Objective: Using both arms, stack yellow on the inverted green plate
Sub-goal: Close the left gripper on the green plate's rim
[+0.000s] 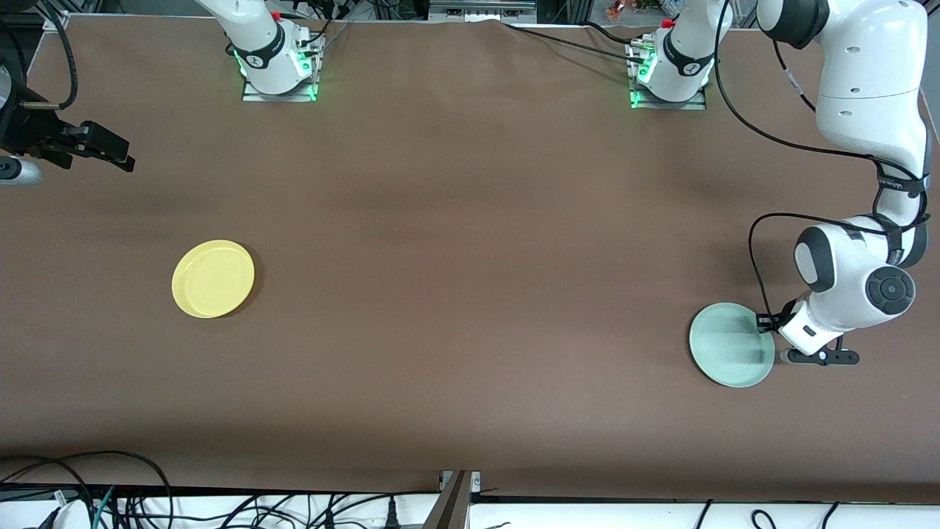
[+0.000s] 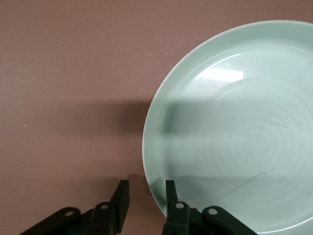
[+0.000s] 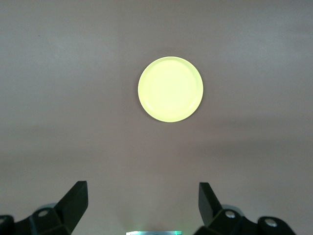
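Brown table point(image 1: 455, 242): left hand point(image 2: 145, 196) straddles green plate point(image 2: 234, 132) rim.

- In the front view, the left gripper point(image 1: 765, 322) is partly covered by its own white wrist, but its fingers can be made out there.
- In the left wrist view, the green plate point(image 2: 239, 132) is cut off by the picture's edge, and part of its rim is hidden by one finger point(image 2: 170, 192).
- The right gripper point(image 1: 126, 162) is seen at the front view's edge, with its arm cut off there.
- Only the fingertips point(image 3: 74, 196) are shown in the right wrist view.
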